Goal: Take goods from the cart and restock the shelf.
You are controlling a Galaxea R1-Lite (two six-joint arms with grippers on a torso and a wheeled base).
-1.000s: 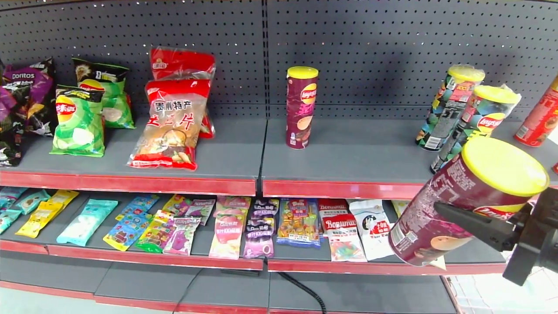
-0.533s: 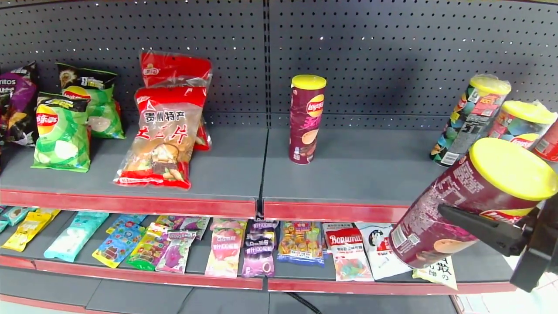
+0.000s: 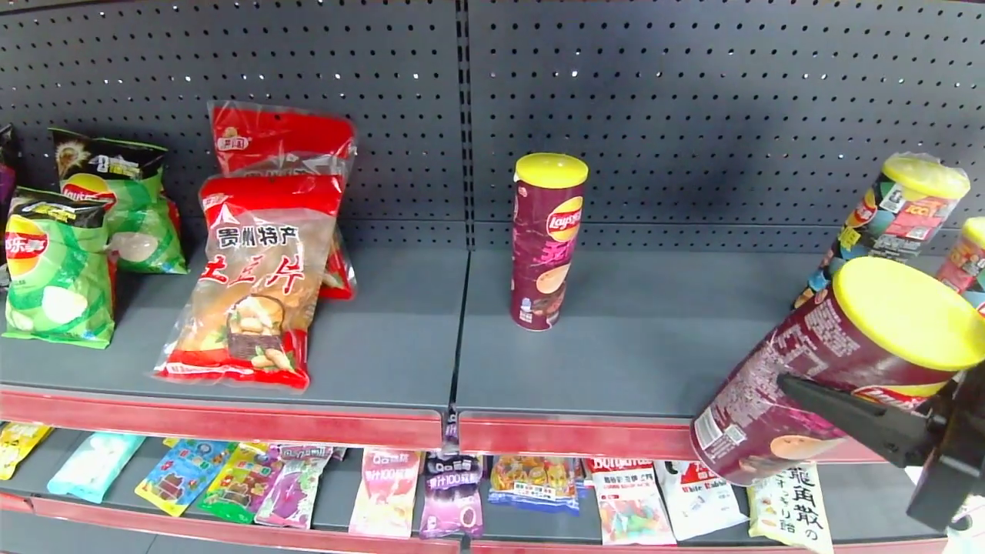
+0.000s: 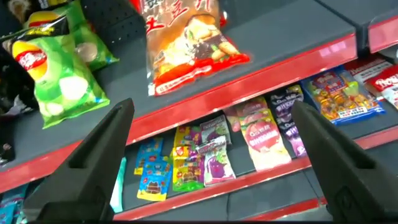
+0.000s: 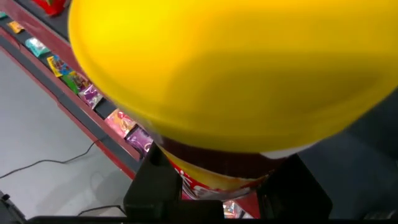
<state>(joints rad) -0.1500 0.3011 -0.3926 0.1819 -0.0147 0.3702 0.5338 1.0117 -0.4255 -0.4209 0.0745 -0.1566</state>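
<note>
Evidently the head camera had closed on the shelf over the last second: every stocked item slid lower and grew larger together, so the goods themselves had not moved. The purple can (image 3: pixel 831 362) kept its place at near right. The right pincer (image 5: pixel 227 186) stayed clenched around it, the can tilted and in front of the upper shelf (image 3: pixel 639 346) at its red lip, not yet on it. Setting it down appeared to be the next step. The left pincer (image 4: pixel 211 155) hung released and empty. Counts: two purple cans — one held, one standing can (image 3: pixel 545 242); two red bags (image 3: pixel 254 285); two green bags (image 3: pixel 54 269); two patterned cans (image 3: pixel 893 211), far right.
</note>
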